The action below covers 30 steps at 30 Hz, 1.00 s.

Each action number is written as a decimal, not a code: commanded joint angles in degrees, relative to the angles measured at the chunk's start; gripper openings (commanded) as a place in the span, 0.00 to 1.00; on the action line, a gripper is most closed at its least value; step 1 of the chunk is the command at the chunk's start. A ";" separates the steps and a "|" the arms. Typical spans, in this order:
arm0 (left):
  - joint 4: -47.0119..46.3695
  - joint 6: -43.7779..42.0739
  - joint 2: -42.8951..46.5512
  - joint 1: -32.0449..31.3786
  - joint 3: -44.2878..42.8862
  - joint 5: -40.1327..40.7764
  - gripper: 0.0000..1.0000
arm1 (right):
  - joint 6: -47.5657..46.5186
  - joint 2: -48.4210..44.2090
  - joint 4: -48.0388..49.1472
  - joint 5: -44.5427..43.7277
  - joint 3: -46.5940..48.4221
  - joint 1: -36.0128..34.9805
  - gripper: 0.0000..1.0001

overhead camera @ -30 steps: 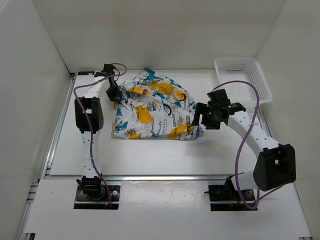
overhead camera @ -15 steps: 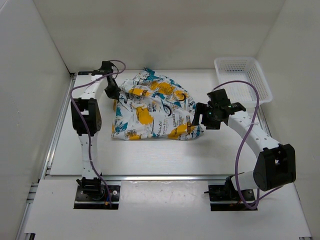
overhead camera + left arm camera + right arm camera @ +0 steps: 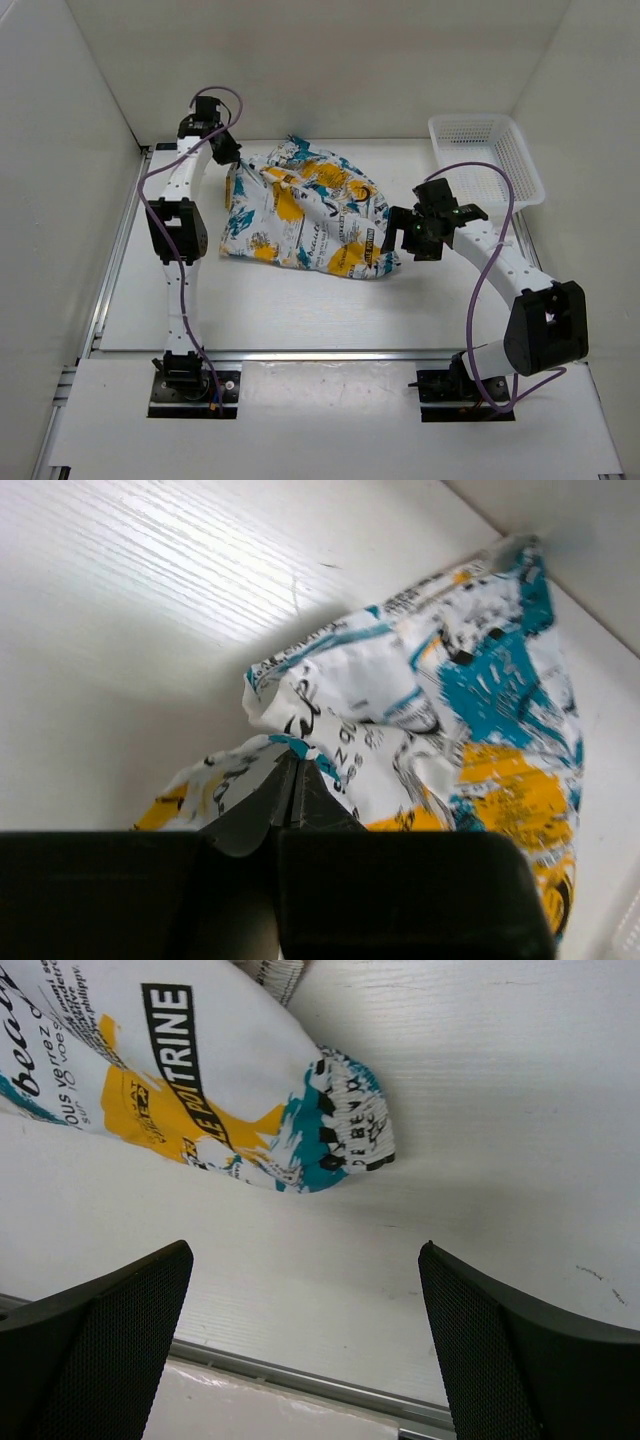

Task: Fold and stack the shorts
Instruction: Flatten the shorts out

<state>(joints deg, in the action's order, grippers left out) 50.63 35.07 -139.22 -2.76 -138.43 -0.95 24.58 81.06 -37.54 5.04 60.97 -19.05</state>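
The printed shorts (image 3: 305, 215) lie crumpled in the middle of the table, white with yellow, teal and black graphics. My left gripper (image 3: 233, 158) is at their far left corner, shut on a pinch of the fabric and lifting it; in the left wrist view the fabric (image 3: 420, 710) hangs from the closed tips (image 3: 292, 770). My right gripper (image 3: 398, 230) is open and empty, just right of the shorts' right end. In the right wrist view that end (image 3: 340, 1120) lies ahead of the wide-open fingers (image 3: 500, 1350), not between them.
A white plastic mesh basket (image 3: 487, 160) stands at the back right corner. White walls close in the table on the left, back and right. A metal rail (image 3: 300, 354) runs along the table's near edge.
My left gripper has risen and moved toward the back wall, pulling the shorts' left corner up and stretching the fabric. My right gripper has stayed in place beside the shorts.
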 commanded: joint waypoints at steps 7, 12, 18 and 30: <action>-0.01 1.41 -2.12 1.80 -3.70 -0.63 0.48 | -0.76 -0.02 0.62 -0.47 0.03 -0.11 0.98; -0.01 -1.75 8.50 1.80 5.78 2.09 0.85 | -0.76 -1.08 0.63 0.06 0.03 -0.11 0.98; -0.01 -1.50 27.75 2.85 31.87 7.81 0.85 | -0.23 -3.36 0.63 0.06 -1.20 -0.11 0.99; -2.37 7.91 44.91 2.68 72.23 0.70 0.57 | -0.23 -5.21 1.15 1.11 -2.79 -0.11 0.99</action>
<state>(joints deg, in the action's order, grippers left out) 49.76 41.06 -95.96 0.16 -69.04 2.07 24.64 77.65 -37.28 5.10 58.78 -19.05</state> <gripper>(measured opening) 0.575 0.994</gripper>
